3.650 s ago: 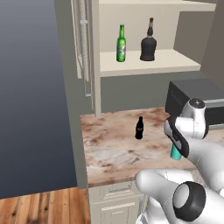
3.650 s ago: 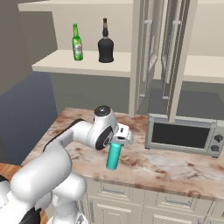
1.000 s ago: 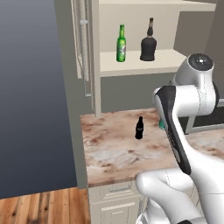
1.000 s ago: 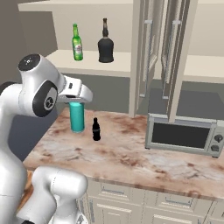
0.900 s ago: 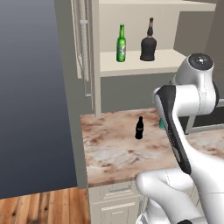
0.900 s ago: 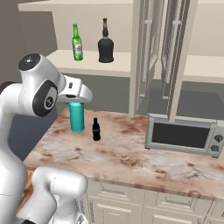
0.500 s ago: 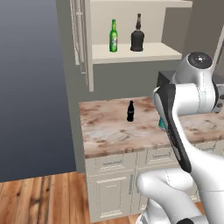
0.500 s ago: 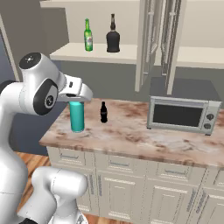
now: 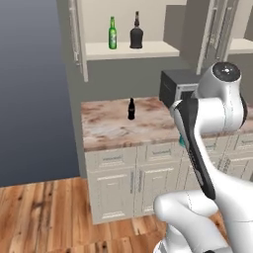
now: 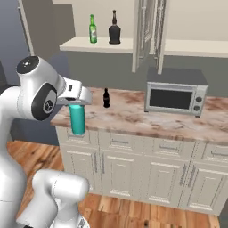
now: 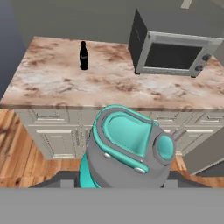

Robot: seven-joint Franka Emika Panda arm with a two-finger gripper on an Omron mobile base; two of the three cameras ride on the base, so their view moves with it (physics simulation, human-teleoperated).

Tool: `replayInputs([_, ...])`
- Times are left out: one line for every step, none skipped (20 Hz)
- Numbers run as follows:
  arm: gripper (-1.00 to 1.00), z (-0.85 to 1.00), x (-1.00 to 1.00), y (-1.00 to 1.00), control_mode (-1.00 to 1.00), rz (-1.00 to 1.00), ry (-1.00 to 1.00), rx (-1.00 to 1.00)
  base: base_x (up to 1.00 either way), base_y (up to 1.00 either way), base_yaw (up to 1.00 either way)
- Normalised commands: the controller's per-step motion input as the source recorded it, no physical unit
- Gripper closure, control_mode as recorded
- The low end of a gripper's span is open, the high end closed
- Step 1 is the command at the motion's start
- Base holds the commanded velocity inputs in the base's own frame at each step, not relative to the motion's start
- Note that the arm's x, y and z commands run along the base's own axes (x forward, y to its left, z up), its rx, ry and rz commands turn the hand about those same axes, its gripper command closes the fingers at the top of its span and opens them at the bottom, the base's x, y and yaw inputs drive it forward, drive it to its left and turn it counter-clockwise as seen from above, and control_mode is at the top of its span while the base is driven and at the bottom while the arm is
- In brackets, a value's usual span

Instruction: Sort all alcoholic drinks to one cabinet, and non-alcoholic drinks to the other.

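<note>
My gripper (image 10: 76, 104) is shut on the top of the teal bottle (image 10: 78, 119), which hangs upright in the air in front of the counter's left end. The hand view looks down on its grey cap (image 11: 127, 151), which hides my fingertips. The small black cola bottle (image 9: 131, 109) (image 10: 106, 98) (image 11: 83, 56) stands on the counter near the back. On the open left cabinet's shelf, the green beer bottle (image 9: 112, 33) (image 10: 92, 29) and the squat black bottle (image 9: 136, 34) (image 10: 114, 30) stand side by side.
A microwave (image 10: 176, 94) (image 11: 175, 48) sits on the marble counter (image 10: 133, 118), right of the cola bottle. The right cabinet's doors (image 10: 149, 33) stand open, with a bare shelf (image 10: 196, 46) inside. White drawers and doors run below the counter, above a wooden floor (image 10: 133, 209).
The base has backed away from the counter, so the whole scene has shrunk and shifted. The arm, raised since the earliest frames, still holds the teal bottle.
</note>
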Motion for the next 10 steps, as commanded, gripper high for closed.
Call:
replayInputs([1.00, 0.00, 0.00, 0.00, 1.00, 0.00, 0.00, 0.00, -0.04, -0.82, 0.00])
replayInputs([1.00, 0.00, 0.00, 0.00, 1.00, 0.00, 0.00, 0.00, -0.04, -0.88, 0.00])
replayInputs([1.00, 0.00, 0.00, 0.00, 1.00, 0.00, 0.00, 0.00, 0.00, -0.90, 0.00])
replayInputs([1.00, 0.00, 0.00, 0.00, 1.00, 0.00, 0.00, 0.00, -0.03, -0.93, 0.00])
replayInputs([1.00, 0.00, 0.00, 0.00, 1.00, 0.00, 0.00, 0.00, 0.00, -0.93, 0.00])
replayInputs([1.00, 0.00, 0.00, 0.00, 1.00, 0.00, 0.00, 0.00, 0.00, -0.91, 0.00])
replayInputs([1.00, 0.00, 0.00, 0.00, 1.00, 0.00, 0.00, 0.00, 0.00, -0.90, 0.00])
replayInputs([1.00, 0.00, 0.00, 0.00, 1.00, 0.00, 0.00, 0.00, 0.00, -0.93, 0.00])
replayInputs([1.00, 0.00, 0.00, 0.00, 1.00, 0.00, 0.00, 0.00, 0.00, -0.94, 0.00])
replayInputs([1.00, 0.00, 0.00, 0.00, 1.00, 0.00, 0.00, 0.00, 0.00, -0.94, 0.00])
